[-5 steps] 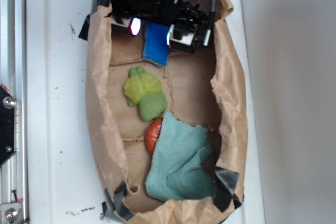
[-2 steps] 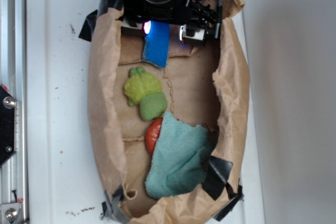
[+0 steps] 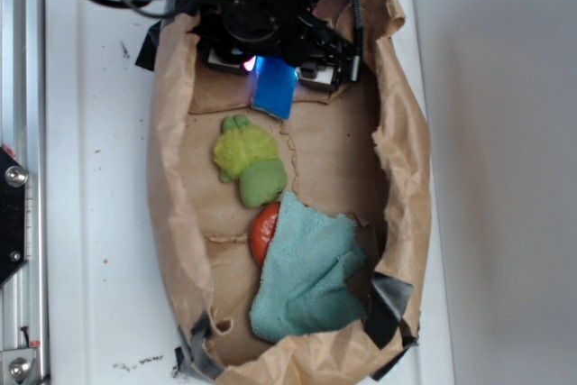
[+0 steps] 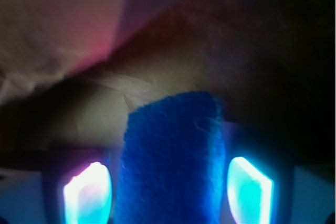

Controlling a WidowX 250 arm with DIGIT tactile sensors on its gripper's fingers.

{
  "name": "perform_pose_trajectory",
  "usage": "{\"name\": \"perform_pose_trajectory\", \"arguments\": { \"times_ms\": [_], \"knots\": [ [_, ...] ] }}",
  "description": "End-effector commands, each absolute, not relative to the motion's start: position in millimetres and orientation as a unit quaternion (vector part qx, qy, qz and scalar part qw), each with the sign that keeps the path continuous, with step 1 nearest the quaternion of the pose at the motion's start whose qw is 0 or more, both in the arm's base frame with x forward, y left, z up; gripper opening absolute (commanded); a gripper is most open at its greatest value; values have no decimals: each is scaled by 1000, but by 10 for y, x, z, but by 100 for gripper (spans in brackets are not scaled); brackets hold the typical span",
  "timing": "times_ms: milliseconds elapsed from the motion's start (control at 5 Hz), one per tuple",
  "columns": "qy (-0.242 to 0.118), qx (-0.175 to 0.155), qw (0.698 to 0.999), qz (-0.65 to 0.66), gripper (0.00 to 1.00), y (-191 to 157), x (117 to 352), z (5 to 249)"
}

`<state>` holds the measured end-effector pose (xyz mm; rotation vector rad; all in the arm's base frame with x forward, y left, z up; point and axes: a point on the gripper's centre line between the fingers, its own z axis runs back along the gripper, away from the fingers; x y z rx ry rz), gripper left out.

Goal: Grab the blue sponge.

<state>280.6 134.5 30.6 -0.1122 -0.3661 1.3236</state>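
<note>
At the top centre of your exterior view, the gripper sits low inside the upper end of a crumpled brown paper bag, its black housing and cabling covering that end. The blue sponge pokes out just below it: a bright royal-blue foam block, rectangular, with its upper part hidden under the gripper body.

Your wrist view puts the sponge at the lower centre, fuzzy and matte, with a rounded top edge, standing between the two glowing fingers, one lit pinkish-cyan at lower left and one cyan at lower right. The fingers flank the sponge closely on both sides, narrow around it, but you cannot tell from these pictures whether they actually press into the foam. Behind the sponge is creased brown paper, dim and blurred.

Below the sponge, in the middle of the bag, lies a green plush, nubby, in two tones of yellow-green and olive. Lower still, a pale teal terry cloth with a looped, ragged surface is bunched up, overlapping a smooth red-orange rounded object at its left. Black tape patches the bag's lower corners. The bag rests on a white tray, speckled with dark flecks. You'll find no readable writing.
</note>
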Motion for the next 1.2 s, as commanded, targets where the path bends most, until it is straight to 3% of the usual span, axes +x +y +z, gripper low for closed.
{"name": "perform_pose_trajectory", "arguments": {
  "times_ms": [0, 200, 600, 800, 1000],
  "knots": [
    [-173, -68, 760, 622, 0, 1468, 2666, 483],
    [-178, -76, 779, 597, 0, 1501, 2657, 618],
    [-187, -127, 897, 381, 0, 1113, 2566, 1453],
    [-198, -128, 925, 298, 0, 805, 2559, 1711],
    [-194, -106, 938, 268, 0, 545, 2551, 1859]
  ]
}}
